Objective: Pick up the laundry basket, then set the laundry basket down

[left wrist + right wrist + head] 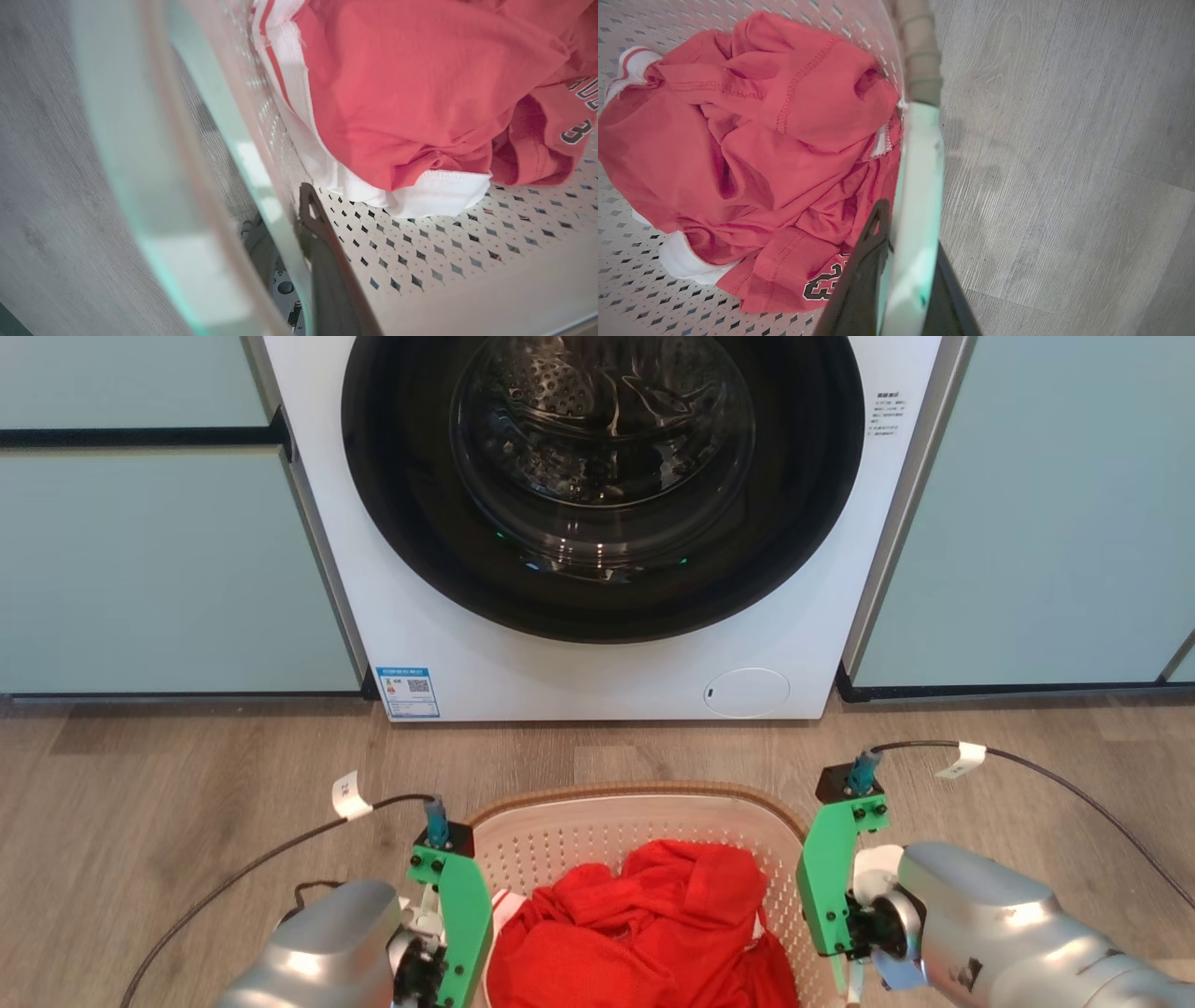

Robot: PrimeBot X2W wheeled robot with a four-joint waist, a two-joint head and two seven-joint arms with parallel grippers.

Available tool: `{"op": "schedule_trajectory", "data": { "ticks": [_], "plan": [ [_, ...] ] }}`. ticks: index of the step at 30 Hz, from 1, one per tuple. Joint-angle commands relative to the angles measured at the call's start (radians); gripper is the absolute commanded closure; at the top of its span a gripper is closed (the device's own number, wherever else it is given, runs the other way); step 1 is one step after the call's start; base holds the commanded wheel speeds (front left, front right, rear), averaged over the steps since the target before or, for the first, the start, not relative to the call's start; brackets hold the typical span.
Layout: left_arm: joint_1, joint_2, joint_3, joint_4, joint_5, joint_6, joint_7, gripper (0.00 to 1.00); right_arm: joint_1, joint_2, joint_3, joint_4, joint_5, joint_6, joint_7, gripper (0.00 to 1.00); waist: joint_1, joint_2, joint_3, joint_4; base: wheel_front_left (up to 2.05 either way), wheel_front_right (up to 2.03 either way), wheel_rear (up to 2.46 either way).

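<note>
The laundry basket (635, 798) is white and perforated with a brown rim band, low in the middle of the head view, and holds a red jersey (644, 924) with white trim. My left gripper (448, 933) is at its left side. In the left wrist view the left gripper (292, 242) has one finger inside the basket wall (420, 261) and one outside, shut on the white handle (261, 186). My right gripper (831, 905) is at the right side. There the right gripper (910, 261) clamps the right handle (920, 186). I cannot tell whether the basket touches the floor.
A white washing machine (597, 691) with its round door opening stands straight ahead, a short way beyond the basket. Pale green cabinets (159, 569) flank it on both sides. Wood-look floor (187, 784) lies around the basket. Black cables (280, 849) loop off each wrist.
</note>
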Motion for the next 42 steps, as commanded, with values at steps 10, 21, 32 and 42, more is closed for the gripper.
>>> {"op": "schedule_trajectory", "data": {
  "ticks": [10, 21, 32, 42],
  "plan": [
    [-0.062, -0.009, 0.004, -0.033, 0.01, -0.014, 0.006, 1.0, -0.04, 0.009, -0.009, -0.026, 0.005, 0.007, -0.009, 1.0, 0.0, 0.0, 0.002, 0.0, 0.0, 0.0, 0.0],
    [-0.061, -0.009, 0.004, -0.033, 0.01, -0.014, 0.005, 1.0, -0.039, 0.01, -0.009, -0.025, 0.007, 0.007, -0.009, 1.0, 0.0, 0.0, 0.006, -0.001, 0.0, 0.0, 0.0],
    [-0.065, -0.008, 0.003, -0.03, 0.012, -0.014, 0.005, 1.0, -0.041, 0.007, -0.009, -0.027, 0.013, 0.007, -0.016, 1.0, 0.0, 0.0, 0.026, -0.002, 0.0, 0.0, 0.0],
    [-0.082, -0.013, 0.003, -0.015, 0.022, -0.014, -0.031, 1.0, -0.058, 0.011, -0.009, -0.023, 0.019, 0.007, -0.064, 1.0, 0.0, 0.0, 0.154, -0.021, 0.0, 0.0, 0.0]
  ]
}}
